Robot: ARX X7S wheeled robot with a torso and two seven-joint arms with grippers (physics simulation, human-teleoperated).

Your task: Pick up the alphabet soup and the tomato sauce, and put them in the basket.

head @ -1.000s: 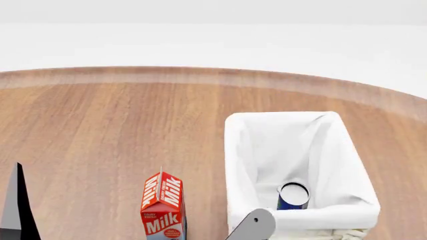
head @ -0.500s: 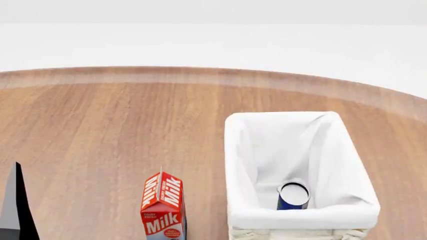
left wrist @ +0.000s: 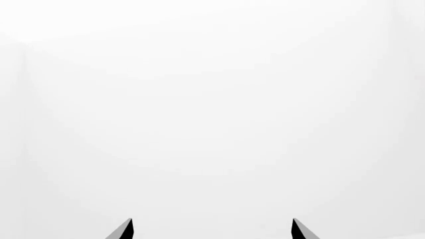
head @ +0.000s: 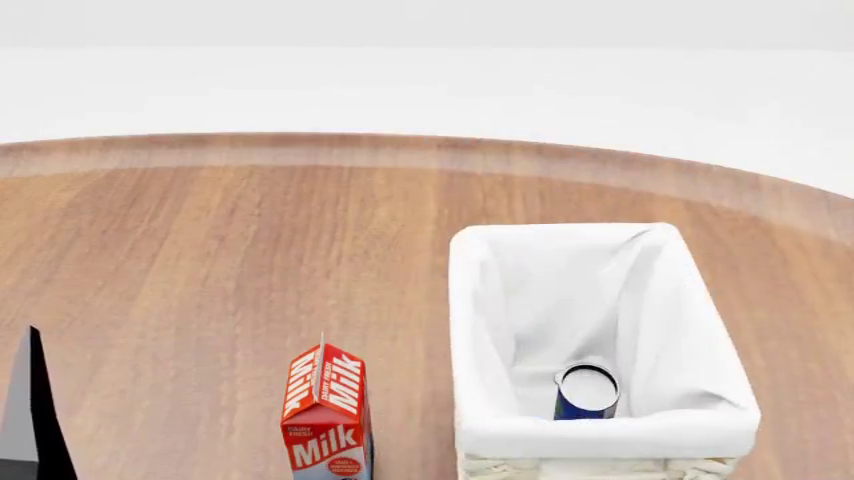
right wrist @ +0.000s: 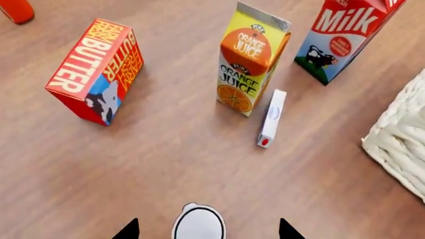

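The grey arm part seen a second ago by the basket (head: 601,300) is gone from the head view; the alphabet soup (head: 586,392) stands inside it, beside the milk carton (head: 324,412) on the tabletop (head: 227,260). Left claw (left wrist: 211,230): tips apart, empty. Right claw (right wrist: 207,230): spread, empty, straddling a silver-topped can (right wrist: 199,224), possibly the tomato sauce, near butter (right wrist: 96,69) and orange juice (right wrist: 251,59).

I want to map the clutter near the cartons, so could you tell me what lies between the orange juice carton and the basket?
In the right wrist view, a small white box lies flat on the table between the orange juice carton and the basket, close beside the carton.
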